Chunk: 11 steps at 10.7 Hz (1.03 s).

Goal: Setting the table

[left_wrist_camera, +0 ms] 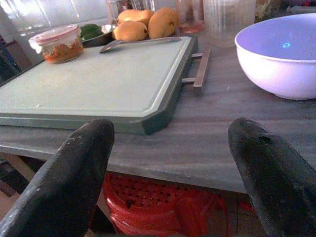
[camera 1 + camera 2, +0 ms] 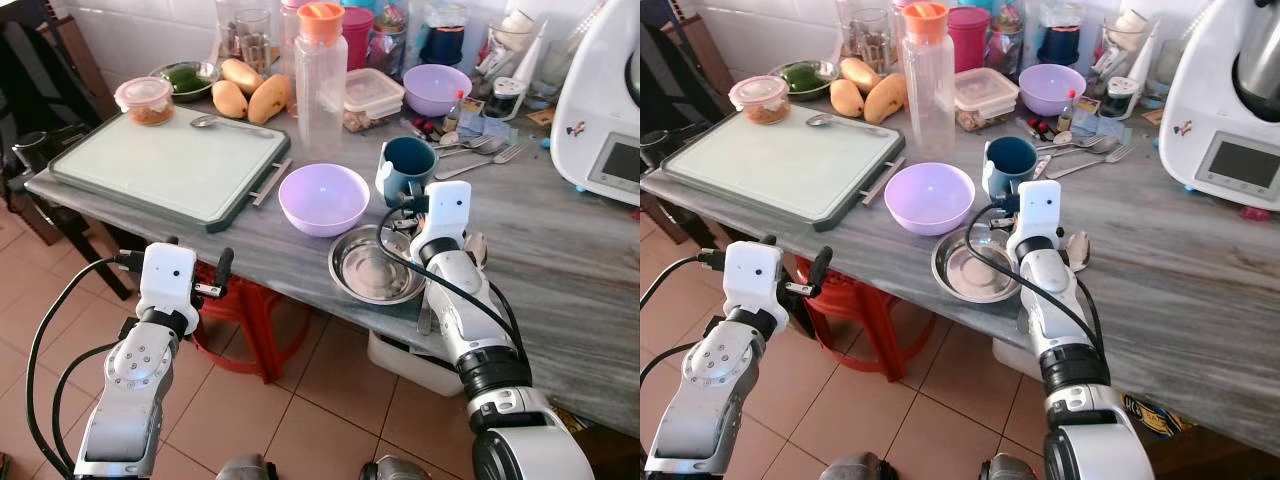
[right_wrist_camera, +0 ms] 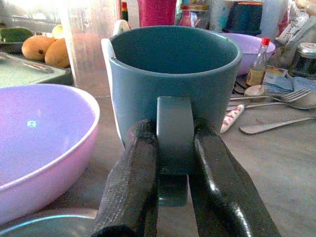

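A teal mug (image 2: 409,163) is held upright above the grey table (image 2: 560,240), just beyond a round steel plate (image 2: 372,266). My right gripper (image 3: 174,197) reaches over the plate and is shut on the teal mug's handle (image 3: 173,133), one black finger on each side. A lilac bowl (image 2: 323,198) sits to the left of the mug. My left gripper (image 2: 195,268) hangs open in front of the table's edge, a little higher than the green cutting board (image 2: 170,165), holding nothing.
Behind the mug stand a clear bottle with an orange cap (image 2: 321,75), mangoes (image 2: 250,92), a lidded jar (image 2: 146,100), a second lilac bowl (image 2: 436,88) and loose spoons and forks (image 2: 480,155). A white appliance (image 2: 605,110) stands at the right. A red stool (image 2: 245,310) is under the table.
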### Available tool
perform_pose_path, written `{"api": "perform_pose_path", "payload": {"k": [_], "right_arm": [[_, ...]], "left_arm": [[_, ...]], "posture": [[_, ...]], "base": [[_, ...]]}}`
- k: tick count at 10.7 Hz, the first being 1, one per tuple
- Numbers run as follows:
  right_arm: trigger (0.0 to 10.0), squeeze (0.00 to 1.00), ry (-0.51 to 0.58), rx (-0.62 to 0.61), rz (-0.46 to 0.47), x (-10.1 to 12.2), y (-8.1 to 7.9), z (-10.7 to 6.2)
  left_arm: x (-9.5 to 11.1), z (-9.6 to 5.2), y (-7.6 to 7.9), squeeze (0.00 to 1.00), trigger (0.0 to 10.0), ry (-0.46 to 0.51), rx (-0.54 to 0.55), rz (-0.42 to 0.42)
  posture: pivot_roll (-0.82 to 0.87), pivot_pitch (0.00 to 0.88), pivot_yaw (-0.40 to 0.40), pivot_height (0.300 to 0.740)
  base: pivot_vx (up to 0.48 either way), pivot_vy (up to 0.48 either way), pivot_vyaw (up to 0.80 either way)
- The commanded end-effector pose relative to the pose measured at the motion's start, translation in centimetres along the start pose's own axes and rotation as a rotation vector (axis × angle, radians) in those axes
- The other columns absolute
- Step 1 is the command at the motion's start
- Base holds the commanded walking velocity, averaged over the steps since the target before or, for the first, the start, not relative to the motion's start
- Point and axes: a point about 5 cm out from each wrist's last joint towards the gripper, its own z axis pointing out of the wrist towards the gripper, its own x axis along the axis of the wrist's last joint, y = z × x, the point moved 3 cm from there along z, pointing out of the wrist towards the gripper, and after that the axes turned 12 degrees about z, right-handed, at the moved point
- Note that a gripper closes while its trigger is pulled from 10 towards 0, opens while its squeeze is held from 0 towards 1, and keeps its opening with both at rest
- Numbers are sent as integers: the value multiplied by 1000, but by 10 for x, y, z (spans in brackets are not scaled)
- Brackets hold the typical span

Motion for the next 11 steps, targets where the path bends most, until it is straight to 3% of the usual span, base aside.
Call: {"api": "perform_pose_path", "payload": {"k": [1, 8, 9, 10, 11], "right_arm": [[10000, 0, -8, -26, -4, -1, 5, -1], [10000, 0, -94, -38, 9, -17, 12, -2], [10000, 765, -96, -37, 12, -17, 12, -2], [10000, 1000, -97, -36, 12, -17, 12, -2], [10000, 1000, -93, -37, 3, -16, 13, -3]], "left_arm": [[2, 1, -1, 0, 10000, 5, -1, 4], [4, 3, 1, 0, 10000, 2, -6, -2], [4, 3, 1, 0, 10000, 1, -8, -3], [4, 4, 2, 0, 10000, 2, -9, -3], [4, 5, 3, 0, 10000, 4, -10, -7]], "posture": [[90, 19, 46, 740], [88, 14, 43, 740], [86, 13, 44, 740], [84, 11, 43, 740], [79, 4, 43, 740]], "base": [[0, 0, 0], [0, 0, 0], [0, 0, 0], [0, 0, 0], [0, 0, 0]]}}
